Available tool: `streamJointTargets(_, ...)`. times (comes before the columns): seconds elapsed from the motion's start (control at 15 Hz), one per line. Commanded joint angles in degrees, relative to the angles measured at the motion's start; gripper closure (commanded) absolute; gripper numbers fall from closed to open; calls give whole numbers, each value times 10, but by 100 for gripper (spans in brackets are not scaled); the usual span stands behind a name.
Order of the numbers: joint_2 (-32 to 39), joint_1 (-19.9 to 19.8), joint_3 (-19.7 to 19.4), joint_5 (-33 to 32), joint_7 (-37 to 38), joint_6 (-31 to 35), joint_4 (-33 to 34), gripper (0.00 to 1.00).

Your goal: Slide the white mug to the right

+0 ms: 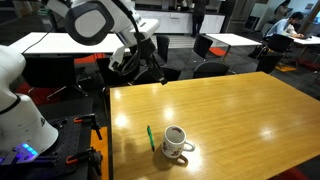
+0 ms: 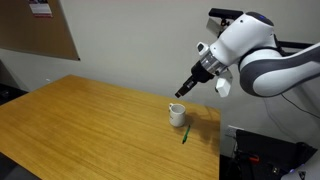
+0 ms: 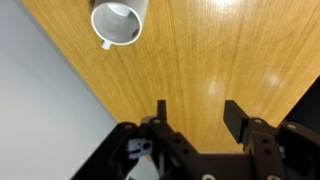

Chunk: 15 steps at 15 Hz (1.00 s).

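Wooden counter (image 1: 240, 110) holds the white mug (image 1: 176, 142), which stands upright close to one edge, its white inside showing and its loop handle turned to the side in an exterior view. A thin green pen (image 1: 151, 138) lies flat just beside the mug, not touching it. In an exterior view from another angle, the mug (image 2: 177, 114) sits near the counter's far corner with the pen (image 2: 185, 134) in front of it, and the white arm (image 2: 250, 50) reaches in from the side, its dark claw (image 2: 183, 92) hanging in the air above the mug and clear of it. The wrist view looks down at a slant on the bare wood: the claw (image 3: 197, 115) is spread wide with nothing between its fingers (image 3: 160, 112), while the mug (image 3: 119, 22) stands well apart at the top of the picture, near the counter's edge.
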Motion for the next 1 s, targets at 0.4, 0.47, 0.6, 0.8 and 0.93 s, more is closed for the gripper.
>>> streamJointTargets(0.4,-144,40,23,85,-98,-63,-68,0)
streamJointTargets(0.47,-155,43,25,85,-103,-69,-72,0)
streamJointTargets(0.6,-172,51,25,89,-107,-71,-83,0)
streamJointTargets(0.8,-152,46,33,93,-93,-59,-67,0)
streamJointTargets(0.93,-154,47,34,96,-94,-59,-67,0)
